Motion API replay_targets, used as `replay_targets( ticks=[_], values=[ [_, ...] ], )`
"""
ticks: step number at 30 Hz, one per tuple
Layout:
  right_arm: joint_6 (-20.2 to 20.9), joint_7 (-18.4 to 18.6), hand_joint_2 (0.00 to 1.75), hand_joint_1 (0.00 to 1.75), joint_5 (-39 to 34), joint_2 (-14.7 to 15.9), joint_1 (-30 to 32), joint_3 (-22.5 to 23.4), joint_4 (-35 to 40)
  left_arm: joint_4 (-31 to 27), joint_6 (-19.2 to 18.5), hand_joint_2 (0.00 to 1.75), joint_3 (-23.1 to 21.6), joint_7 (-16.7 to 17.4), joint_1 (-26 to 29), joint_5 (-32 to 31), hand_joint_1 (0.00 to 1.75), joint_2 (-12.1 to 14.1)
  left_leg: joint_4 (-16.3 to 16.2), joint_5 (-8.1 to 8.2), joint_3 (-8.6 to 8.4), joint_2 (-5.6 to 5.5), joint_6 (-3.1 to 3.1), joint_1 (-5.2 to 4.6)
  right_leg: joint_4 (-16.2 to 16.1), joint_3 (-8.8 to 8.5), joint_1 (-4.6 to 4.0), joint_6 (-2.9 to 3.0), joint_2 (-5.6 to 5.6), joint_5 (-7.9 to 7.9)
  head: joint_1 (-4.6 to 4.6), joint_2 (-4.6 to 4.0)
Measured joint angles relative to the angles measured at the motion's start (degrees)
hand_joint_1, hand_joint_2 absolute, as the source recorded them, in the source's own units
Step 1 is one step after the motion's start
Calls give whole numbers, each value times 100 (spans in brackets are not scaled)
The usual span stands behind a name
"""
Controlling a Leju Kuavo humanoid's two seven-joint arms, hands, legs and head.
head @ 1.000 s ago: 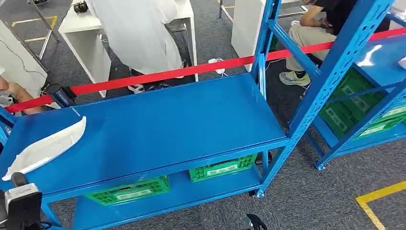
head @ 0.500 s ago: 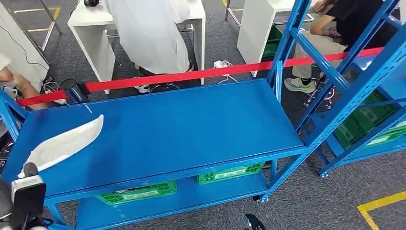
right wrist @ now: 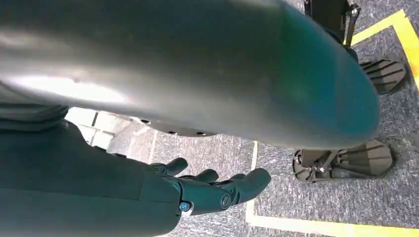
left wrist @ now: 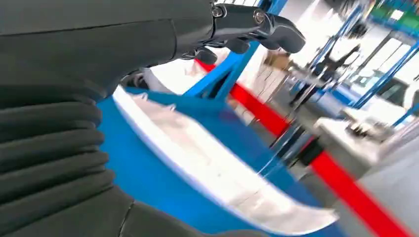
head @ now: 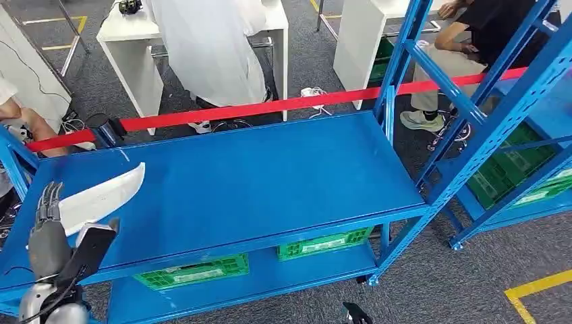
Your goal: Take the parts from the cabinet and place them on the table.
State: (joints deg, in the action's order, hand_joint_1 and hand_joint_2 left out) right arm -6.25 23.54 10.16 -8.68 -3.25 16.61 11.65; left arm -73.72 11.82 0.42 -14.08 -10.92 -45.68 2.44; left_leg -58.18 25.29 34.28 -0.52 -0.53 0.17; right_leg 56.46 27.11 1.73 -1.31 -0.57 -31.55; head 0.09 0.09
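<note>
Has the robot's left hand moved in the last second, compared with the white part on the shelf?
Yes. The left hand has risen into the head view, its fingers now beside the near end of the white part on the blue shelf.

A red barrier tape (head: 270,106) stretches across behind the blue rack, running from the left edge up toward the right. Beyond it stand white tables (head: 131,40), with a person in a long white coat between them. A person in a black top (head: 485,23) sits at the upper right, one pale shoe (head: 421,119) on the grey carpet (head: 432,290). Green crates (head: 192,273) sit on the lower shelf, and more green crates (head: 506,169) fill the neighbouring rack at the right. A yellow floor line (head: 536,287) marks the carpet's lower right corner.
</note>
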Motion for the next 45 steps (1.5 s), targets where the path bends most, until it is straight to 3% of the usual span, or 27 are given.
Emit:
replay_targets(
  ticks=[3,10,12,14,16,23,38,39,40,42,45],
  values=[
    [0,0,0,0,46,0,-1,-4,0,465,9,175,2,-15,-137,0,0,125,6,-4,-4,0,-6,2,1,0,-3,1,0,-1,0,0],
    [0,0,0,0,50,0,-1,-4,0,560,18,175,2,-31,-189,0,0,149,8,-5,-5,1,-7,3,1,-1,-4,2,0,-1,2,0],
    [-2,0,0,0,66,0,-2,-7,0,837,79,175,4,-57,-252,-11,0,219,12,-5,-5,0,-8,4,1,-1,-5,3,1,-2,2,0],
    [-22,0,0,0,116,0,-5,-7,0,1440,274,175,61,-83,-483,-114,0,337,18,-5,-5,-3,-9,5,2,-1,-6,12,0,-8,2,0],
    [-63,0,0,0,127,-2,-9,-7,0,2489,699,175,157,138,-1075,-548,0,560,20,-6,-6,-6,-12,9,2,-5,-13,16,-4,-10,4,0],
    [-122,0,0,0,131,-9,-8,-7,0,3619,931,175,365,87,-1646,-730,0,894,21,-9,-8,-5,-17,14,3,-4,-14,16,-2,-10,2,0],
    [-227,0,0,0,153,-24,-9,-7,0,4139,1045,175,664,112,-1771,-730,0,1134,22,-8,-8,-5,-18,14,3,-5,-15,17,-2,-11,2,0],
    [-230,0,0,0,155,-24,-9,-7,0,4150,1043,175,701,100,-1761,-739,5,1148,22,-8,-8,-6,-18,14,3,-4,-15,17,-3,-11,0,0],
    [-234,0,0,0,164,-24,-9,-7,0,4154,1043,175,726,101,-1755,-750,26,1161,22,-8,-8,-6,-18,14,3,-3,-15,18,-3,-12,2,0],
    [-245,0,0,0,175,-26,-11,-7,0,4167,1040,175,778,103,-1752,-789,150,1170,23,-8,-8,-6,-18,14,3,-4,-15,19,-3,-12,0,0],
    [-319,0,0,0,201,-42,-11,-7,0,4185,1040,175,837,98,-1735,-844,164,1174,23,-8,-8,-6,-18,14,3,-5,-15,19,-3,-12,2,0]
  ],
)
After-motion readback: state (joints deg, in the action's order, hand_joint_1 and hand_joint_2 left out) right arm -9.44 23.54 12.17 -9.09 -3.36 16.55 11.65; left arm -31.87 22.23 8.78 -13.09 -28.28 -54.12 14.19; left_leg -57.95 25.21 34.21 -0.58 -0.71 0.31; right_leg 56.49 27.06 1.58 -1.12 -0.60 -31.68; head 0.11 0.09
